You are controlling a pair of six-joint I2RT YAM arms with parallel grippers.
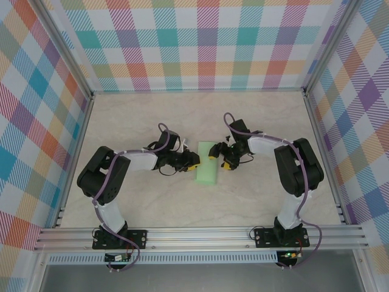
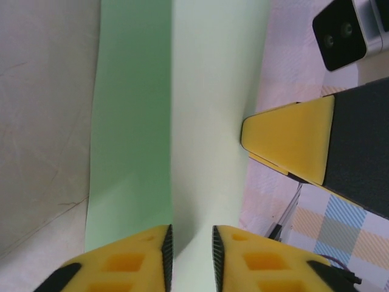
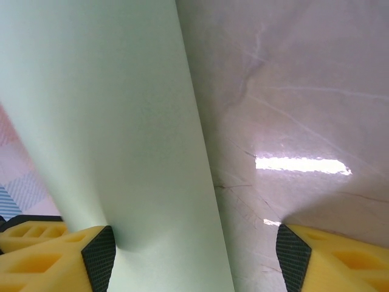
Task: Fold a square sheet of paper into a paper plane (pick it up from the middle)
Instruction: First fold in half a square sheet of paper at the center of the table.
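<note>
The left gripper (image 1: 191, 162) stands with its jaws nearly together around a raised fold of the paper (image 1: 206, 165), which lies on the table (image 1: 152, 121) between the two arms. I cannot tell whether the pads truly pinch it, and a bite off the crease could crumple the paper or skew the fold. The right gripper (image 1: 228, 162) is spread wide and holds nothing, with one finger (image 3: 67, 252) touching the paper, so a push from there could buckle it or drag it out of a weak hold.

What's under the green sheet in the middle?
The square sheet of paper rests on the pale marble-look table, which is visible all around it. The patch directly beneath, and anything on it, is covered.
</note>
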